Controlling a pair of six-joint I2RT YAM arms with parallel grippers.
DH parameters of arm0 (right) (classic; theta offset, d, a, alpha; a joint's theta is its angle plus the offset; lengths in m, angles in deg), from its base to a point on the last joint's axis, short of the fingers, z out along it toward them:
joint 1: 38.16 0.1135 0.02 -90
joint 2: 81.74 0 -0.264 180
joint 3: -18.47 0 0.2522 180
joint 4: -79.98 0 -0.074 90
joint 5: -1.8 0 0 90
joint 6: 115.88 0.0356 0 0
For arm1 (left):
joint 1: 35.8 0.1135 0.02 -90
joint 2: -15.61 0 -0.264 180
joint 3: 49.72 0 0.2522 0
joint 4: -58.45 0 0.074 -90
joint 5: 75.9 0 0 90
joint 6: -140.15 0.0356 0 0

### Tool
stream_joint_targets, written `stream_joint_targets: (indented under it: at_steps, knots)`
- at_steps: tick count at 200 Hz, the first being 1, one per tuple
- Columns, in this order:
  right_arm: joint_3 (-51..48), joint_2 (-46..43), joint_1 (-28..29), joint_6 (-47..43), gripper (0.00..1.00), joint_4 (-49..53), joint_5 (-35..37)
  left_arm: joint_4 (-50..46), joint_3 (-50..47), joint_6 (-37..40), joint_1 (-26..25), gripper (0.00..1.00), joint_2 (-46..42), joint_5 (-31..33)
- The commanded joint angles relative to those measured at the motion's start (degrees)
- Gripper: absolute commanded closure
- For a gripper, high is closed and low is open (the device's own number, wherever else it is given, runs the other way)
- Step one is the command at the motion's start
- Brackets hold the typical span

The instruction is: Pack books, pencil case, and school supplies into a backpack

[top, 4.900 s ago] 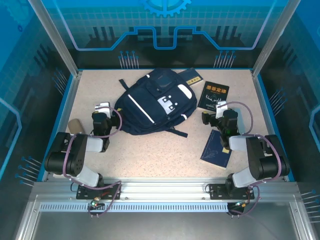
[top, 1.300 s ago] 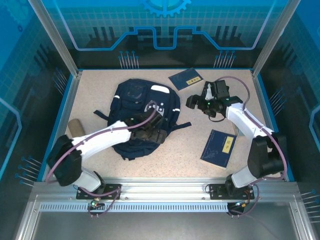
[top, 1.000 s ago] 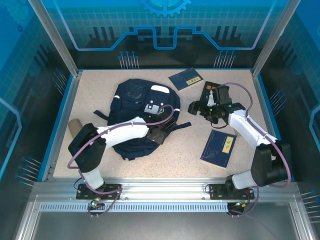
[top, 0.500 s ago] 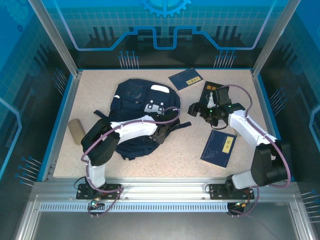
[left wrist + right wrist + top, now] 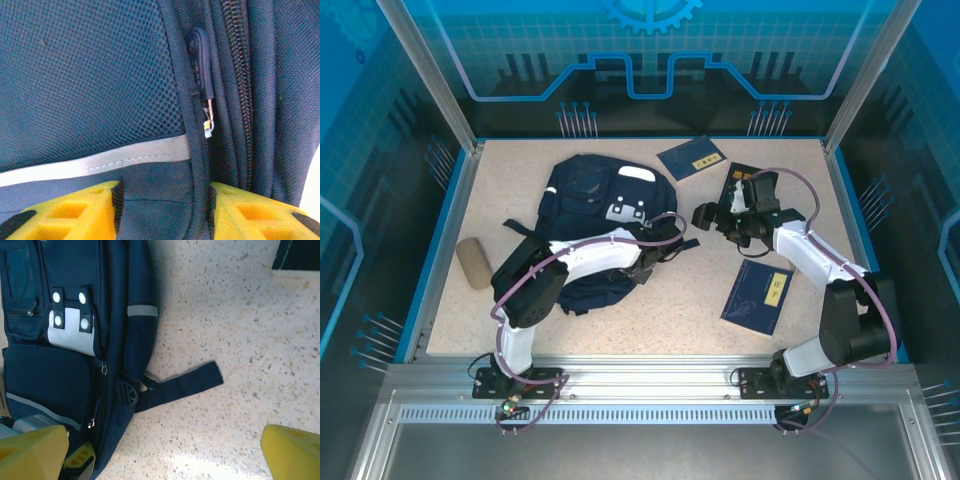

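Closure of the left fingers (image 5: 65,210) onto a fold of the backpack (image 5: 595,200), beside its zipper pull (image 5: 202,65), has not yet been completed at left-centre of the surface (image 5: 650,310), so unzipping is judged to be still in preparation, while the right fingers (image 5: 292,452) are held spread wide to its right.

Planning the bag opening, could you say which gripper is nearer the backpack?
Left: the left gripper is at the backpack with its fingers still apart; the right gripper hovers open over the table by the strap.
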Motion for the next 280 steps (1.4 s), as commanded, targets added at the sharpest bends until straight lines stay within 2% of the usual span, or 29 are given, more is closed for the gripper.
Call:
stream_joint_targets:
  at_steps: [1, 15, 51, 76, 89, 117, 154, 167, 177, 184, 212, 241, 263, 280]
  knots:
    - [-0.81, -0.07, 0.37, -1.02, 0.00, -4.15, -0.07, -1.11, 1.71, 1.97, 0.11, 0.49, 2.00, 2.05]
    - [-1.27, -0.61, 0.45, -0.45, 0.00, -5.13, 0.14, -2.26, 3.17, 2.28, 0.12, 0.52, 3.34, 2.25]
    - [-2.57, -2.21, 1.45, -0.85, 0.00, -6.46, 1.48, -1.40, 4.60, 3.96, 0.37, 0.76, 2.98, 2.93]
    - [-2.23, -2.01, 2.65, -2.14, 0.02, -6.60, 0.80, 1.11, 3.03, 4.80, 0.83, 0.87, -2.33, 3.63]
    - [-1.45, -1.63, 3.89, -2.99, 0.03, -5.90, 1.55, 2.89, 1.30, 5.32, 1.48, 0.90, -6.56, 3.22]
    - [0.36, -0.56, 7.04, -4.52, 0.05, -4.98, 2.22, 6.56, -2.23, 7.22, 2.90, 0.93, -16.33, 2.33]
    - [1.28, 0.83, 8.21, -5.15, 0.13, -7.57, -1.76, 11.33, -4.85, 9.14, 5.16, 0.96, -27.43, 2.50]
    - [1.02, 0.98, 8.18, -6.53, 0.19, -9.84, -4.56, 13.46, -5.23, 10.18, 5.93, 0.96, -30.67, 1.81]
    - [0.67, 1.05, 8.27, -8.49, 0.31, -11.81, -6.91, 14.79, -5.16, 10.82, 6.69, 0.96, -32.60, 1.33]
    - [0.26, 0.96, 8.26, -9.90, 0.34, -13.14, -8.04, 15.32, -4.92, 11.14, 7.27, 0.96, -33.61, 0.90]
    - [-2.27, -0.87, 8.84, -16.12, 0.37, -19.12, -9.92, 17.05, -4.53, 12.23, 8.97, 0.97, -36.42, -0.95]
    - [-0.50, -0.38, 8.95, -20.54, 0.42, -20.80, -12.88, 17.24, -4.62, 12.28, 9.87, 0.97, -37.31, -2.37]
    - [0.78, 1.64, 8.95, -20.30, 0.53, -24.03, -16.70, 17.40, -4.47, 11.76, 10.03, 0.97, -37.76, -3.64]
    - [1.50, 3.51, 9.21, -19.12, 0.56, -26.62, -19.85, 17.33, -4.28, 11.28, 10.11, 0.98, -38.10, -4.20]
